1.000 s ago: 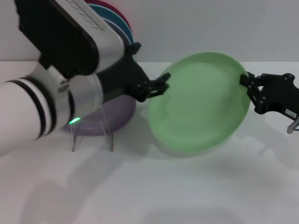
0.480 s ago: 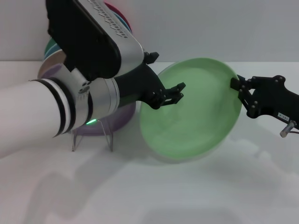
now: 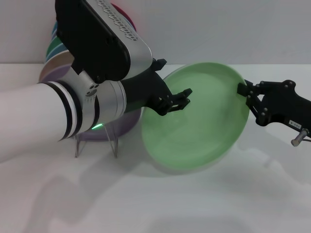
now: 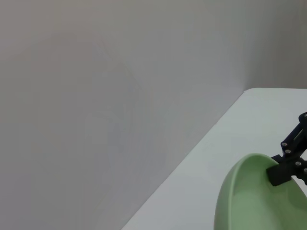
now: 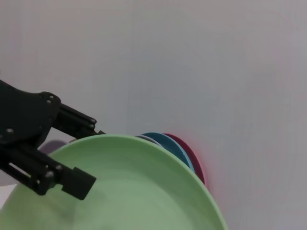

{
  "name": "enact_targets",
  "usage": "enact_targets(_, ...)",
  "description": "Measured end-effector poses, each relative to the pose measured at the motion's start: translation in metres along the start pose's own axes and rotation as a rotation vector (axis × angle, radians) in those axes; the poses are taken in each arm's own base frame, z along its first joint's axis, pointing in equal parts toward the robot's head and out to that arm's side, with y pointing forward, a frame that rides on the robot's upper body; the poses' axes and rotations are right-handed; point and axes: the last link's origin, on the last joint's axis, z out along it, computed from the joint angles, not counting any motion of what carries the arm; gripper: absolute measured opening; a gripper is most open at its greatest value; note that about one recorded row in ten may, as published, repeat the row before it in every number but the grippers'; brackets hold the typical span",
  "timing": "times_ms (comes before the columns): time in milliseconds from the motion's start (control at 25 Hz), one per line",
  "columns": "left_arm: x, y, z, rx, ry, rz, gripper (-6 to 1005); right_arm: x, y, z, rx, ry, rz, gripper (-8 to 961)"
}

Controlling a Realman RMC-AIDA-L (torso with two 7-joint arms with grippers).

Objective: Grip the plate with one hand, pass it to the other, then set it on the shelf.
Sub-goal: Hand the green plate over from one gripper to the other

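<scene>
The pale mint-green plate (image 3: 194, 131) is held tilted above the table. My right gripper (image 3: 244, 92) is shut on its right rim; this grip also shows in the left wrist view (image 4: 280, 170), on the plate's edge (image 4: 240, 201). My left gripper (image 3: 176, 99) is at the plate's upper left rim. In the right wrist view its fingers (image 5: 72, 182) stand open, one in front of the plate (image 5: 134, 191) and one behind the rim. The wire shelf (image 3: 96, 138) stands on the table at the left, below my left arm.
A lilac plate (image 3: 127, 121) leans in the wire shelf. Behind my left arm stand more upright plates, darker green and teal (image 3: 52, 46) and red (image 3: 121, 12); the teal one (image 5: 168, 143) also shows in the right wrist view. A white wall is behind the table.
My right gripper has carried the plate to the left. My left gripper has moved right and now straddles the plate's upper left rim.
</scene>
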Motion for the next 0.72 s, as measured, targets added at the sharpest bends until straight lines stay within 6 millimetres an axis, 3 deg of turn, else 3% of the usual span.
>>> enact_targets(280,-0.0004,0.0,-0.0023,0.004,0.002,0.002,764,0.0002,-0.0001,-0.0003,0.001,0.0,0.006,72)
enact_targets(720,-0.0003,0.0029,0.0012,0.005,0.007,0.085,298,0.0002,0.0015,0.0002,-0.008,0.0,0.009,79)
